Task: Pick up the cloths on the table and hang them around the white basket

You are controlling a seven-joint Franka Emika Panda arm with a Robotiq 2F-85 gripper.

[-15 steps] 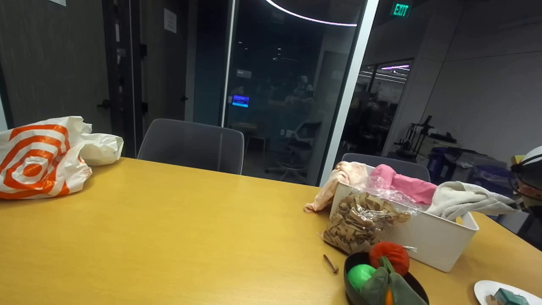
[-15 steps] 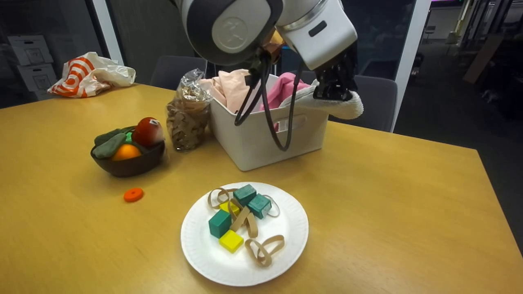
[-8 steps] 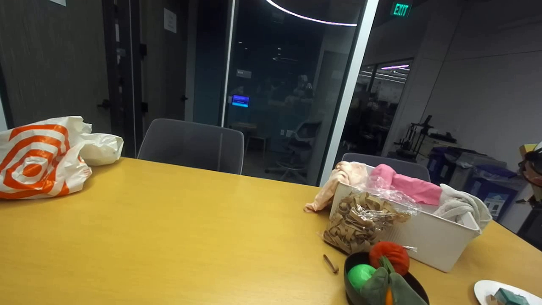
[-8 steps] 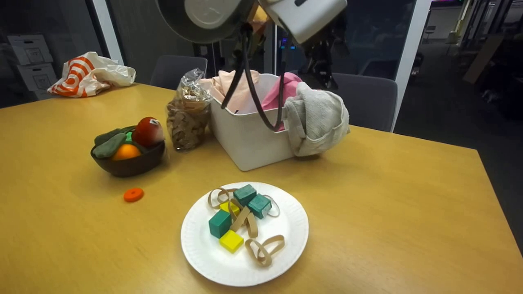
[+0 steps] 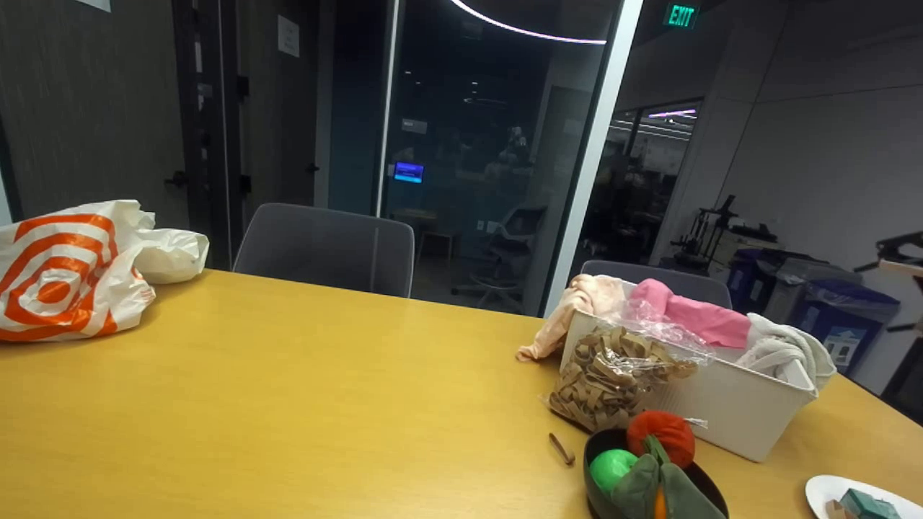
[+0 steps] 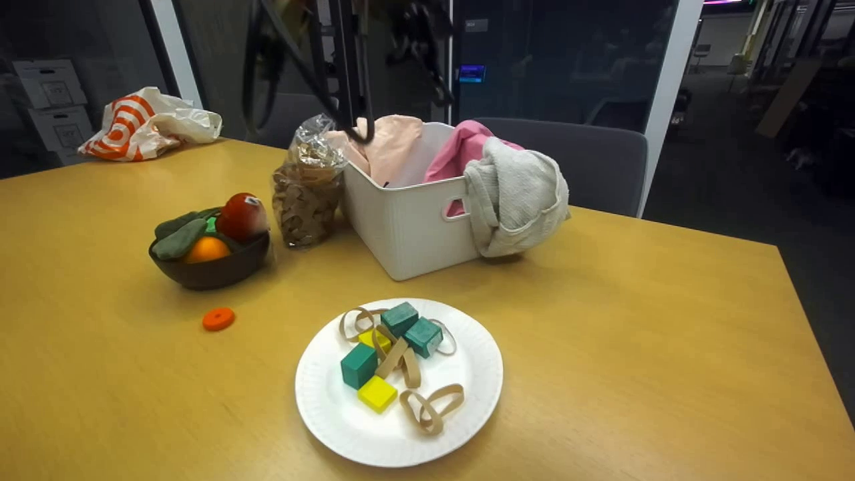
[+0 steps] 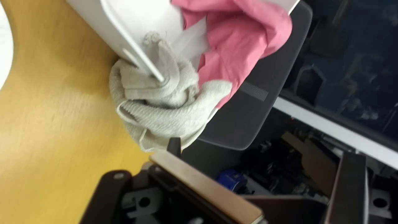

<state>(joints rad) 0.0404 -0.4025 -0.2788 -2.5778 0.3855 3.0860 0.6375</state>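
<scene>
The white basket (image 6: 427,230) stands on the table with three cloths draped over its rim. A grey-white cloth (image 6: 518,197) hangs bunched over one corner, its lower folds close to the tabletop. Beside it, a pink cloth (image 6: 461,150) lies across the long side, and a peach cloth (image 6: 394,143) covers the opposite end; in an exterior view part of the peach cloth (image 5: 551,335) hangs outside. My gripper (image 7: 264,152) is open, its fingers wide apart with nothing between them, clear of the grey-white cloth (image 7: 174,115). In an exterior view it appears blurred, above the basket.
Against the basket leans a clear bag of brown strips (image 6: 307,200). Nearby are a dark bowl (image 6: 214,272) of toy produce, an orange disc (image 6: 218,319) and a paper plate (image 6: 401,447) holding blocks and bands. A plastic shopping bag (image 5: 72,274) lies farther off.
The gripper has opened and let go of the grey-white cloth, which has dropped over the basket's corner. The arm has since risen and drawn away from it.
</scene>
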